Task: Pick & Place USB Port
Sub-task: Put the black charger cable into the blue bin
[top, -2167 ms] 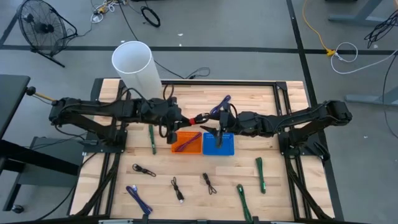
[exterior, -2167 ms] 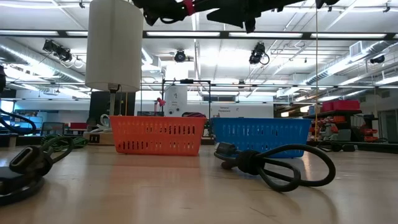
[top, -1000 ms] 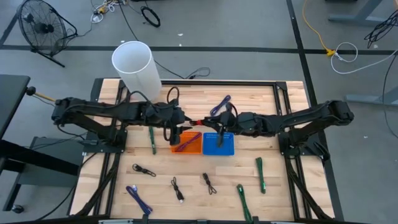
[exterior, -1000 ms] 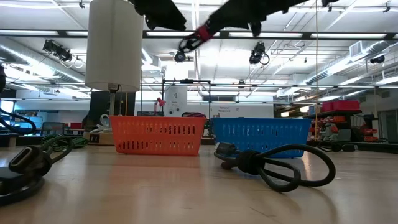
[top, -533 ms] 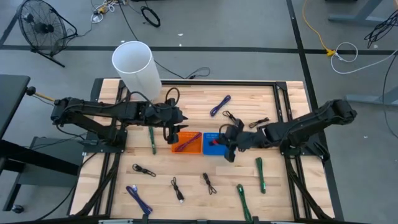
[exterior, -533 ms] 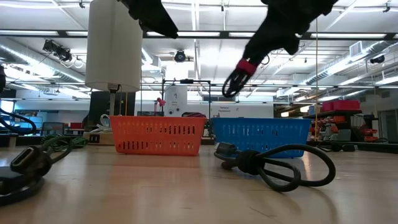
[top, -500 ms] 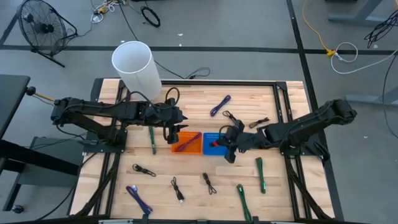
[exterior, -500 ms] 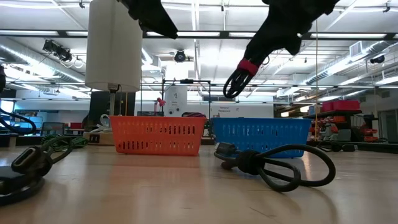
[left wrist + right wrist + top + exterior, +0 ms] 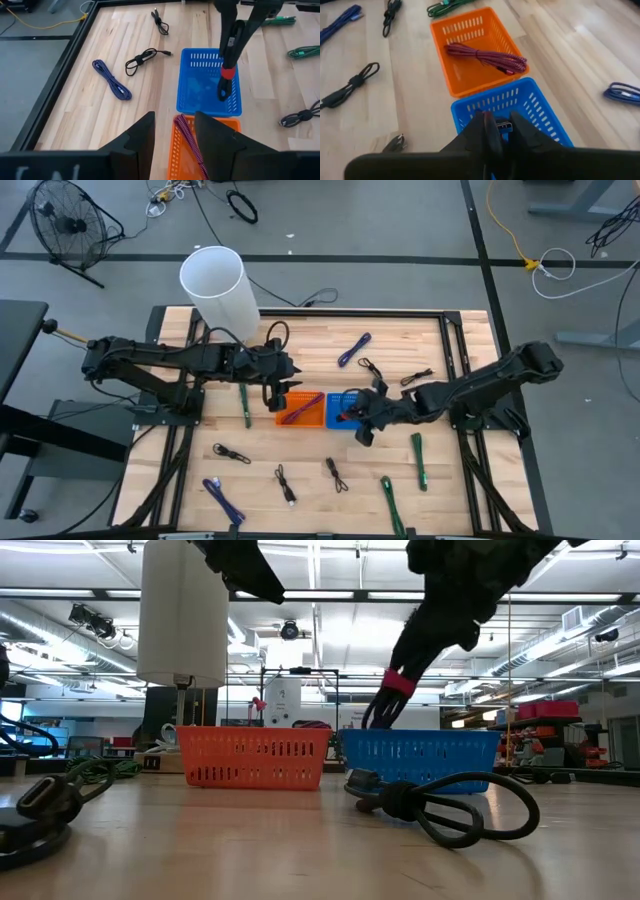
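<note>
With the right gripper [image 9: 385,700] jaws clamped on the black, red-banded USB cable [image 9: 226,75] over the blue basket [image 9: 200,92], we should lower it well inside before releasing, while the left gripper [image 9: 172,131], jaws apart, waits above the orange basket [image 9: 470,55].

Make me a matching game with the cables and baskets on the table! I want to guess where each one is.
Things:
1. maroon cable
2. black cable with red band
3. blue cable
4. right hand

Places:
A. lying on the bare wood
B. inside the orange basket
C. over the blue basket
D. hanging from the right hand

Pairs: 1-B, 2-D, 3-A, 4-C
</note>
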Motion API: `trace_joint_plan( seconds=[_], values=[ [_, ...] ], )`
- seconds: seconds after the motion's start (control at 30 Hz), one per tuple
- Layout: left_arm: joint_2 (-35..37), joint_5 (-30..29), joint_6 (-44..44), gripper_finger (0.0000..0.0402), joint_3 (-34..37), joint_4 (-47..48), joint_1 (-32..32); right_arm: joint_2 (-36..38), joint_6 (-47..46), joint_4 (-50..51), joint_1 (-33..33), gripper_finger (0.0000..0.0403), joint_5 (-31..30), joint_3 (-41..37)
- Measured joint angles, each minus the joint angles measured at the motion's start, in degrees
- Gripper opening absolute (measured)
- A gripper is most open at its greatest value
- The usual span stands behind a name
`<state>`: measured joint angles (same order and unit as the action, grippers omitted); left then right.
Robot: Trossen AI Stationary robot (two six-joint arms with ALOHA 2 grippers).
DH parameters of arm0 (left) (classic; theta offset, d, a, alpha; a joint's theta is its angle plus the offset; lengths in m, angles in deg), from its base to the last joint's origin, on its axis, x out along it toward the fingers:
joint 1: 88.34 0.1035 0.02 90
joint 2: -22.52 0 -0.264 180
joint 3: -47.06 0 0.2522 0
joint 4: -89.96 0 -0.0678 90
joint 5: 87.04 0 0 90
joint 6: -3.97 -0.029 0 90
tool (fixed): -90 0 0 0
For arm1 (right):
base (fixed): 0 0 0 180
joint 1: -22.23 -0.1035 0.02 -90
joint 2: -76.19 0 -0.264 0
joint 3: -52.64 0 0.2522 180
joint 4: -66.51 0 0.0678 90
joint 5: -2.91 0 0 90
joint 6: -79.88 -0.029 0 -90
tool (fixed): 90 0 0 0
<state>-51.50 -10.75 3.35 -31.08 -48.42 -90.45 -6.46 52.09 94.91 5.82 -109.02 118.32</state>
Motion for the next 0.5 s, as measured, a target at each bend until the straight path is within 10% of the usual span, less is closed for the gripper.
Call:
trace_joint_plan(
  seconds=[0.5],
  values=[
    [-0.02,0.00,0.00,0.0142,0.00,-0.01,0.00,-5.39,2.10,-4.36,4.40,0.0044,4.74,0.00]
  ],
)
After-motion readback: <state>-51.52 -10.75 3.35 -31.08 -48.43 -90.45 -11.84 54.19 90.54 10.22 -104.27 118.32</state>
